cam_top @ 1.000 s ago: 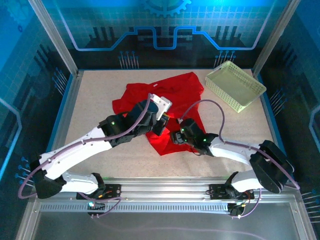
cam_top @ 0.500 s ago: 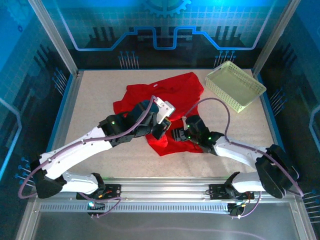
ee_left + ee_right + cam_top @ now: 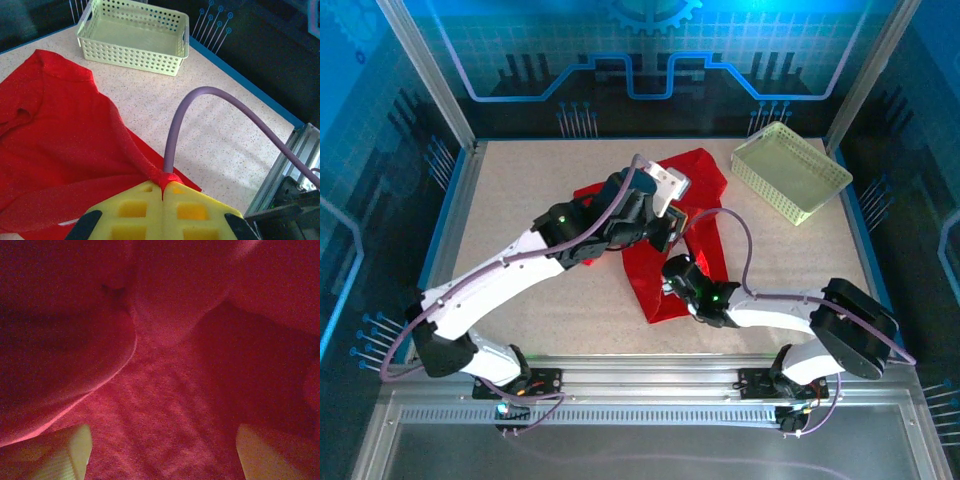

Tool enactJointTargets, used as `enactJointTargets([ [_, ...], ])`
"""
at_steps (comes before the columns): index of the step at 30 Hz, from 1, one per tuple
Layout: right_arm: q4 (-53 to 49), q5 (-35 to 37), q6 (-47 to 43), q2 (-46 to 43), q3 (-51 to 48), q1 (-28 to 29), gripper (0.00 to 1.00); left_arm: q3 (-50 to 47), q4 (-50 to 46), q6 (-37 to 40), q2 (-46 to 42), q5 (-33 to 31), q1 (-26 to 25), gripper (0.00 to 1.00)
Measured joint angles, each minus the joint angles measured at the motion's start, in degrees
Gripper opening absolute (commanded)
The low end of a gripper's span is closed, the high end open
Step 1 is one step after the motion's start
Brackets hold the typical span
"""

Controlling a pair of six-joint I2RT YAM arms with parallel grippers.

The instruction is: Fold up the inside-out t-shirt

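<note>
The bright red t-shirt (image 3: 698, 178) lies crumpled mid-table, with one part drawn up into a taut ridge. My left gripper (image 3: 667, 218) is raised above it. In the left wrist view its yellow pads (image 3: 135, 210) are pressed together on a pinch of the red cloth (image 3: 165, 179), and the t-shirt (image 3: 55, 135) spreads out below. My right gripper (image 3: 670, 288) sits low at the shirt's near part, its tips covered by cloth. In the right wrist view its fingers (image 3: 65, 450) stand wide apart, with red cloth (image 3: 165, 390) between and ahead of them.
A pale yellow-green lattice basket (image 3: 790, 170) stands at the back right, also seen as an empty basket (image 3: 135, 32) in the left wrist view. The right arm's purple cable (image 3: 200, 100) arches close by the left gripper. Bare speckled table (image 3: 520, 190) lies to the left.
My left gripper has risen and moved toward the back right with the pinched cloth, stretching the shirt. My right gripper has turned and opened wider, in under the cloth.
</note>
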Motion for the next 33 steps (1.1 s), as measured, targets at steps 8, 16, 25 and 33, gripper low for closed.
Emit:
enactJointTargets([
  [8,-2.8,1.1,4.4,2.7,1.2,-4.0,0.84,2.0,-0.8,0.0,1.0,2.2,0.7,0.00],
  [16,-2.4,-4.0,4.2,10.1,8.7,-10.3,0.84,1.2,2.7,0.0,-5.5,6.9,0.7,0.00],
  [25,-1.6,-6.6,4.8,14.5,14.4,-12.1,0.83,3.8,3.5,-1.5,-3.1,10.9,0.7,0.00],
  [33,-3.7,8.6,4.7,15.9,17.6,-1.5,0.85,9.4,0.2,-2.3,1.9,7.0,1.4,0.00],
])
